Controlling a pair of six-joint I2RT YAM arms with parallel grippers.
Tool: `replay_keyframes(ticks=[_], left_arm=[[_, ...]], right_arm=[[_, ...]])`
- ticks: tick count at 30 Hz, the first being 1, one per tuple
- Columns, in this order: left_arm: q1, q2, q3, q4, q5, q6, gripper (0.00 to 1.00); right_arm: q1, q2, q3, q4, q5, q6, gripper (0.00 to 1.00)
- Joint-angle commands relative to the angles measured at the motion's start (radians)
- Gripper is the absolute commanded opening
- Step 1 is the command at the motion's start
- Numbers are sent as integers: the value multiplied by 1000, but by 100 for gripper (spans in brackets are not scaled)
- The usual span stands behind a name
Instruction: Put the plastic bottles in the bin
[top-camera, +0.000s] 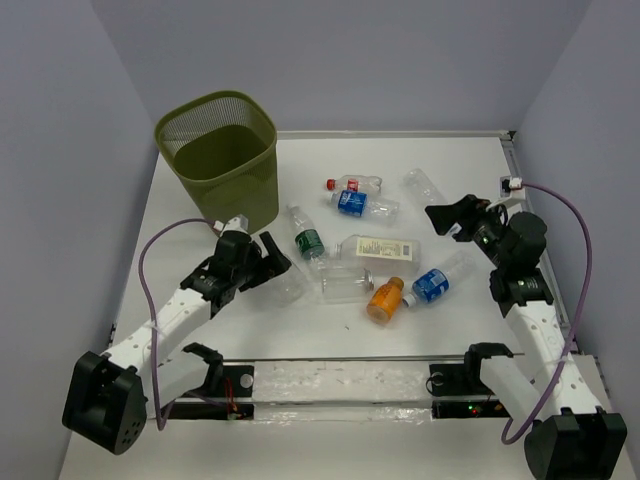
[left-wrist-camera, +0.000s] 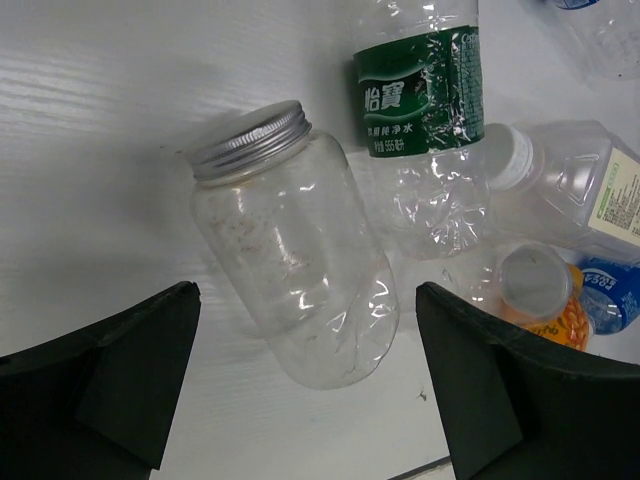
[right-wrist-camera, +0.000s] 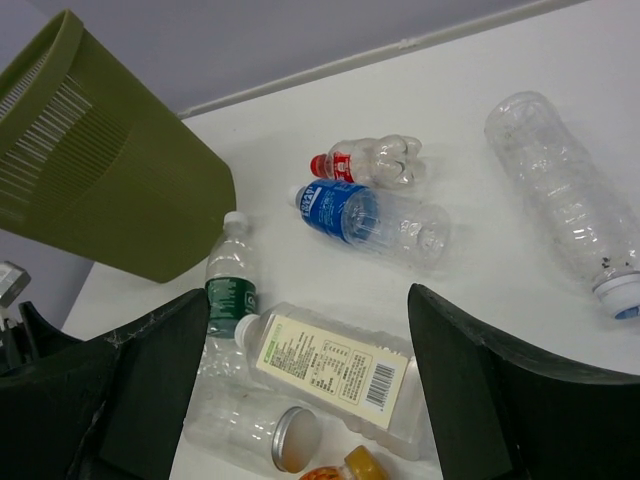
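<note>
The olive mesh bin (top-camera: 218, 150) stands at the back left and also shows in the right wrist view (right-wrist-camera: 100, 170). Several plastic bottles lie mid-table. My left gripper (top-camera: 275, 258) (left-wrist-camera: 305, 390) is open, its fingers either side of the base of a clear silver-lidded bottle (left-wrist-camera: 290, 260) (top-camera: 287, 285), not touching it. Beside it lie a green-label bottle (left-wrist-camera: 420, 100) (top-camera: 307, 238), a white-label bottle (right-wrist-camera: 335, 365) and an orange one (top-camera: 385, 298). My right gripper (top-camera: 445, 220) (right-wrist-camera: 310, 390) is open and empty, above the white-label bottle.
A red-cap bottle (right-wrist-camera: 370, 160), a blue-label bottle (right-wrist-camera: 370, 215) and a long clear bottle (right-wrist-camera: 570, 195) lie further back. Another blue-label bottle (top-camera: 437, 280) and a second silver-lidded clear one (top-camera: 345, 283) lie near the orange one. Walls close in the table.
</note>
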Motion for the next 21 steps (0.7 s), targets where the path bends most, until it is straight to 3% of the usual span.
replay_keyframes(ticks=[1,11,14,21], left_arm=[[-2,69,-25,142,-15,-22,99],[-2,197,-53,286,-176,-45,98],[-3,244,-63,324,-204,-42,90],[-3,268,-71,305,-201,-21,61]], right_arm=[[-4,7,17,33,-39,9,85],[-4,36,19,44,-94,15,85],[-4,38,19,50,-102,18,85],[-4,39,17,55,-111,20,85]])
